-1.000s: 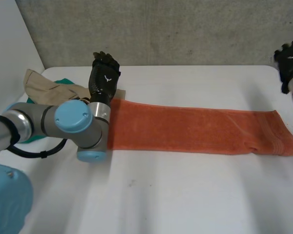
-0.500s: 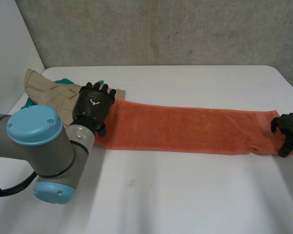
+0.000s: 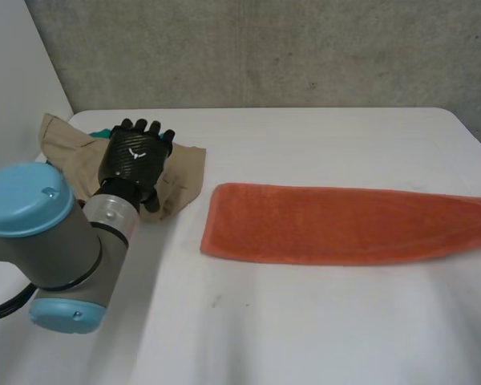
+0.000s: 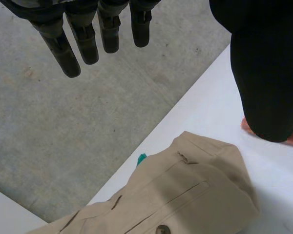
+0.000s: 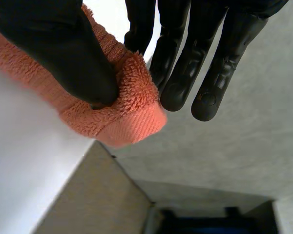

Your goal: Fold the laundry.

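A long orange towel [image 3: 345, 224] lies flat across the white table [image 3: 305, 329], and its right end runs past the table's right side. In the right wrist view my right hand [image 5: 63, 53] pinches that end of the orange towel [image 5: 132, 122] between thumb and straight fingers, beyond the table's edge. My left hand [image 3: 135, 158] hovers open over a crumpled beige garment [image 3: 180, 172], left of the towel's near end. In the left wrist view my left hand's fingers [image 4: 88, 39] are straight and hold nothing, with the beige garment [image 4: 185, 200] below them.
A bit of green cloth [image 4: 141, 159] peeks out from under the beige garment at the table's back left. A grey floor shows beyond the back edge of the table. My left arm's elbow [image 3: 40, 233] hangs over the table's front left.
The right hand came down, shut on the towel's right end and pulled the towel to the right. The left hand left the towel's left end and moved over the beige garment.
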You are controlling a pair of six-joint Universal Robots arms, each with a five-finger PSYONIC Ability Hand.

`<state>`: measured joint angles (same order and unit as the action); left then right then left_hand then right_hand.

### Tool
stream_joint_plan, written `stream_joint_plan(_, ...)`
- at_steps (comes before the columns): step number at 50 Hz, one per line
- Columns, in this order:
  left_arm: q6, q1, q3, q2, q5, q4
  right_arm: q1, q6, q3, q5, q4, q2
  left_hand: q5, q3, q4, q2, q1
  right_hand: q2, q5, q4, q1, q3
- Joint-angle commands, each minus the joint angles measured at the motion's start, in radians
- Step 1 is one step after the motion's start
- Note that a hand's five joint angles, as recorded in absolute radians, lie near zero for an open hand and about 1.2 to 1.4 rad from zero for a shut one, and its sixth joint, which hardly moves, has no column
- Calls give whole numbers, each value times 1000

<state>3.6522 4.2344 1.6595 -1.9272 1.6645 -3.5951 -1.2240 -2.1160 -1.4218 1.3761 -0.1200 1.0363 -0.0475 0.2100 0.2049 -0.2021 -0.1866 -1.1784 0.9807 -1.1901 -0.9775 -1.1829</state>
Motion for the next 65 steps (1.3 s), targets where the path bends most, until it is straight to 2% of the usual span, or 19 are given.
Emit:
stream_joint_plan(1, -1, 19, 31, 31, 0, 1, -202, -73, 6, -58, -110, 85, 41, -29, -24, 21, 5, -218, 241, -206, -419, -213)
stream_joint_plan(10, -1, 51, 52, 48, 0, 1, -609, -124, 15, -202, -148, 122, 44, -32, -27, 24, 8, -218, 241, -206, -419, -213)
stream_joint_plan(15, -1, 58, 60, 48, 0, 1, -825, -125, 63, -259, -159, 1, 44, -32, -27, 24, 8, -218, 241, -206, -419, -213)
stream_joint_plan(20, -1, 56, 63, 37, -2, 1, -954, -124, 122, -266, -147, -133, 47, -35, -30, 27, 11, -218, 241, -206, -419, -213)
stream_joint_plan(21, -1, 55, 62, 36, -2, 1, -966, -124, 133, -259, -145, -157, 47, -36, -30, 28, 12, -172, 196, -161, -373, -168)
stream_joint_plan(22, -1, 55, 62, 34, -2, 1, -986, -125, 153, -250, -142, -192, 47, -36, -30, 28, 12, 360, -337, 372, 159, 364)
stream_joint_plan(23, -1, 55, 60, 34, -2, 1, -990, -127, 159, -246, -141, -205, 47, -36, -30, 28, 12, 586, -563, 598, 385, 591)
stream_joint_plan(26, -1, 50, 49, 30, -3, -1, -990, -142, 165, -197, -127, -199, 47, -36, -30, 28, 12, 928, -905, 940, 727, 932)
stream_joint_plan(28, 0, 45, 40, 21, -2, -2, -988, -151, 161, -163, -124, -180, 47, -36, -30, 28, 12, 1004, -981, 1016, 803, 1008)
stream_joint_plan(32, 2, 3, 2, 7, -3, -7, -947, -272, 135, -25, -115, -110, 44, -32, -27, 24, 8, 1004, -981, 1016, 803, 1008)
stream_joint_plan(34, 2, -22, -21, -7, -2, -8, -860, -397, 97, 44, -98, -63, 44, -32, -27, 24, 8, 1004, -981, 1016, 803, 1008)
stream_joint_plan(36, 0, -57, -61, -33, 0, -8, -798, -468, 61, 70, -72, -30, 44, -32, -27, 24, 8, 1004, -981, 1016, 803, 1008)
stream_joint_plan(40, 0, -103, -127, -78, 3, -8, -691, -600, -48, 51, 8, 42, 38, -26, -21, 18, 2, 1004, -981, 1016, 803, 1008)
stream_joint_plan(46, 0, -162, -182, -131, 7, -4, -577, -590, -210, -22, 30, 57, 35, -23, -18, 15, 0, 986, -963, 998, 785, 990)
stream_joint_plan(48, 0, -169, -187, -142, 7, -4, -546, -562, -236, -20, 22, 53, 38, -26, -21, 18, 2, 745, -722, 757, 545, 750)
stream_joint_plan(50, 0, -172, -185, -147, 7, -4, -516, -518, -258, -14, 0, 47, 38, -26, -21, 18, 2, 186, -163, 197, -15, 190)
stream_joint_plan(52, 0, -172, -182, -147, 7, -4, -490, -471, -264, 6, -36, 51, 38, -26, -21, 18, 2, -216, 239, -204, -417, -212)
stream_joint_plan(59, 0, -166, -167, -135, 9, 3, -502, -406, -212, 43, -53, 56, 32, -20, -15, 12, -3, -218, 241, -206, -419, -213)
stream_joint_plan(65, -1, -137, -138, -82, 8, 21, -666, -401, -80, 57, -52, 70, 32, -20, -15, 12, -3, -218, 241, -206, -419, -213)
